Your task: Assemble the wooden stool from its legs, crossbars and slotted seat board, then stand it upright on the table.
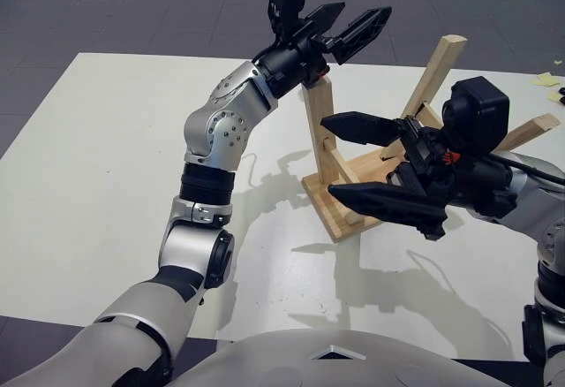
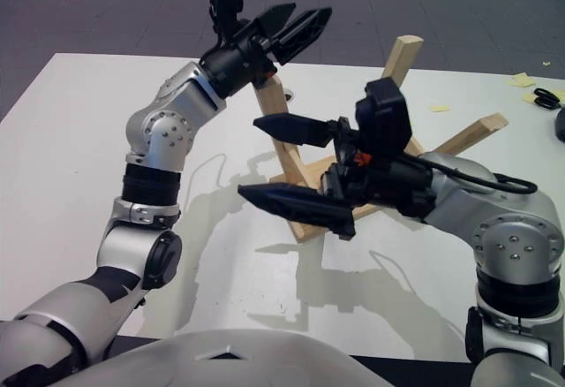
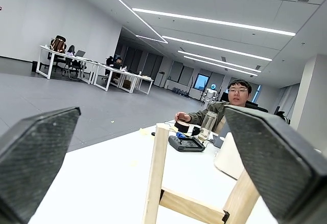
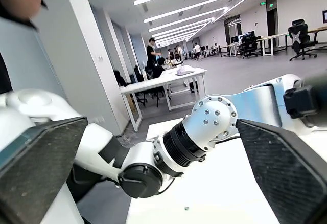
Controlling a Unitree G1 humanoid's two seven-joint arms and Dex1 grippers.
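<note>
The wooden stool stands upside down on the white table, its seat board flat and its legs pointing up. My left gripper hangs open just above the top of the nearest leg. In the left wrist view two other legs and a crossbar show between its spread fingers. My right gripper is open in front of the stool, fingers pointing left, both higher than the seat board, holding nothing.
Yellow paper notes and scissors lie at the far right of the table. A black device and a glass bottle stand at the table's far side. Open tabletop lies to the left.
</note>
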